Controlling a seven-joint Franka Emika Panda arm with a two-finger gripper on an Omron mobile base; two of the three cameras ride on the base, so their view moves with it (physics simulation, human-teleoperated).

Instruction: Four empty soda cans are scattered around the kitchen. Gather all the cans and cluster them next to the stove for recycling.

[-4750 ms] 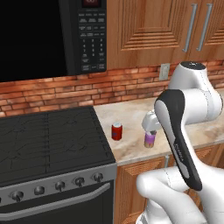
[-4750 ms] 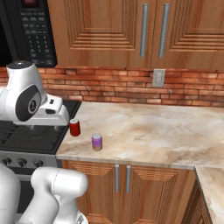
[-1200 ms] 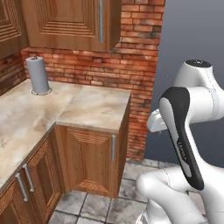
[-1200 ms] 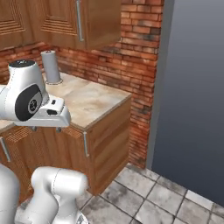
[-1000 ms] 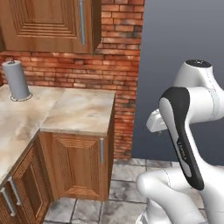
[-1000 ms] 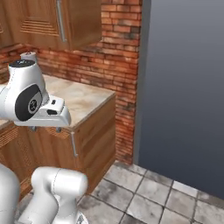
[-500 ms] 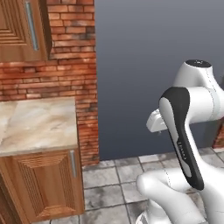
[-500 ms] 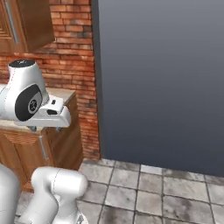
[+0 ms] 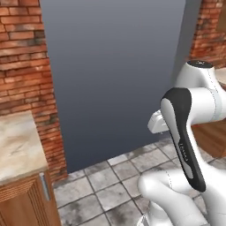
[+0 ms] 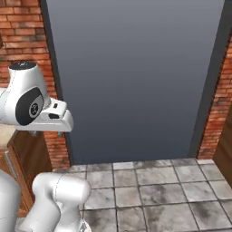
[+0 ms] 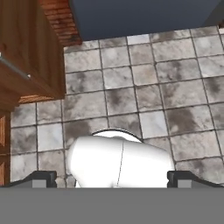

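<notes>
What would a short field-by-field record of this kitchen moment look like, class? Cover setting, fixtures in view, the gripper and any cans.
setting: kitchen corner with grey stone tile floor and red brick wall
large fixture: flat dark grey panel standing between brick sections
counter: end of a beige marbled counter over a wooden cabinet, left of the panel
gripper: gripper open, holding nothing, pointing down at the floor
cans: none to record
stove: none to record

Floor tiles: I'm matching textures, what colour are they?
Mottled grey stone floor tiles, clearest in the hand view.
</notes>
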